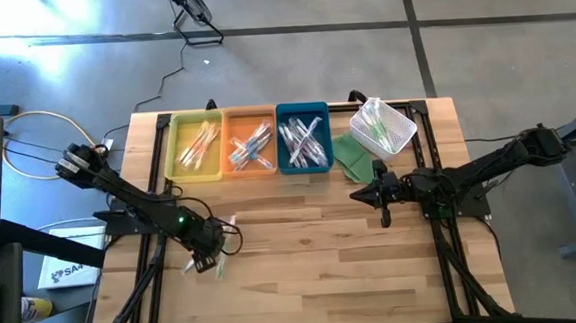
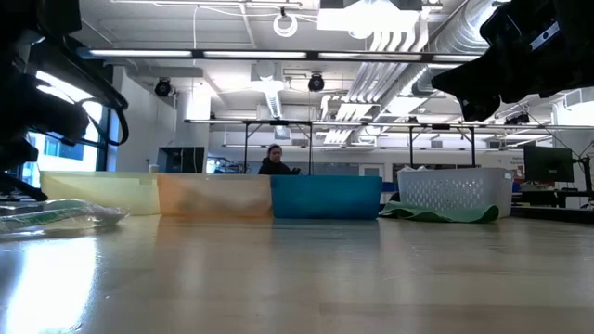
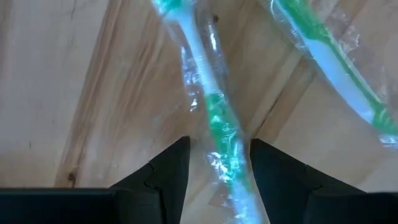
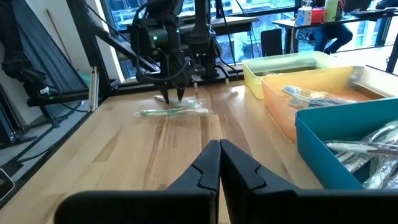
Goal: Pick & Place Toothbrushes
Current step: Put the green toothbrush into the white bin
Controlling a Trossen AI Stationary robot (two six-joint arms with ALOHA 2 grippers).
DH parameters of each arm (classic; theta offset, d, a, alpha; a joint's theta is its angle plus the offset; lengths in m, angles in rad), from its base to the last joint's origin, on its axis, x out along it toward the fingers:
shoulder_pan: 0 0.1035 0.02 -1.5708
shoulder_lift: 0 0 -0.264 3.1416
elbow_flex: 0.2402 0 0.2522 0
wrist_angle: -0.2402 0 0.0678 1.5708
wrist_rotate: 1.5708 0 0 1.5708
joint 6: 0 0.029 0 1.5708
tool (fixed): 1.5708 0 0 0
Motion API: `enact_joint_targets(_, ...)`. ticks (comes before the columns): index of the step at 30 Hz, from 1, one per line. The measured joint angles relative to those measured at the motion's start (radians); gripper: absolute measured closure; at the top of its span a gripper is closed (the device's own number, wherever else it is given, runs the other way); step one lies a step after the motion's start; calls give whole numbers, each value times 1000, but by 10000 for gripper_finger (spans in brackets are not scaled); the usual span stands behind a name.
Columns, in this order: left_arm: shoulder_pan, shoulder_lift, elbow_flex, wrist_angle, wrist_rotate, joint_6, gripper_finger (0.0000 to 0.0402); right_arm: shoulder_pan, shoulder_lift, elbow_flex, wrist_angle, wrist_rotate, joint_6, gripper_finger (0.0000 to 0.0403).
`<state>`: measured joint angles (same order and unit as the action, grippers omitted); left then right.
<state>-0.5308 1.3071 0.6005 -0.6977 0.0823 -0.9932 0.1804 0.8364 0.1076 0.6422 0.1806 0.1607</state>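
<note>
From where I'm standing the left gripper is down at the near-left part of the table, jaws apart w/ a green toothbrush in its clear wrapper running right btwn the two fingers; looks like it's straddling the handle, not clamped yet, tho I can't be sure it isn't touching. A second green-and-white toothbrush lies just beside it, also wrapped, so imo the trick is to close on the one handle only and not snag the neighbour's plastic. Best to keep the fingers square across the handle, squeeze on the stiff stick rather than loose wrapper, then lift straight up before swinging toward the trays: yellow tray, orange tray, blue tray, all w/ brushes in already. Which tray takes green ones I can't tell. Wrapper is slick, could slide or twist if gripped off-centre. Left arm is stretched low across from the table's left edge, wrist pitched down so the fingers point at the wood. Right gripper waits w/ fingers pressed together, holding nothing, hovering mid-table near the white mesh basket and a green cloth, pointed toward the left arm.
</note>
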Motion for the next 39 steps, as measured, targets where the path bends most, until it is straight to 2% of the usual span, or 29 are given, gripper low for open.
enact_joint_targets(5,0,-2,-12,12,12,-9,235,0,0,0,0,0,0,400)
enact_joint_targets(8,0,-2,-14,18,12,-9,250,0,0,0,0,0,0,401)
enact_joint_targets(16,1,-2,-15,2,5,-11,345,0,0,0,1,0,0,401)
enact_joint_targets(21,0,-14,-15,40,26,-10,388,0,0,0,1,0,0,401)
enact_joint_targets(28,0,-63,24,20,34,24,396,0,0,0,1,0,0,401)
enact_joint_targets(34,0,-122,91,-68,-57,28,398,0,0,0,1,0,0,401)
enact_joint_targets(39,1,-186,138,-54,-225,76,398,0,0,0,1,0,0,401)
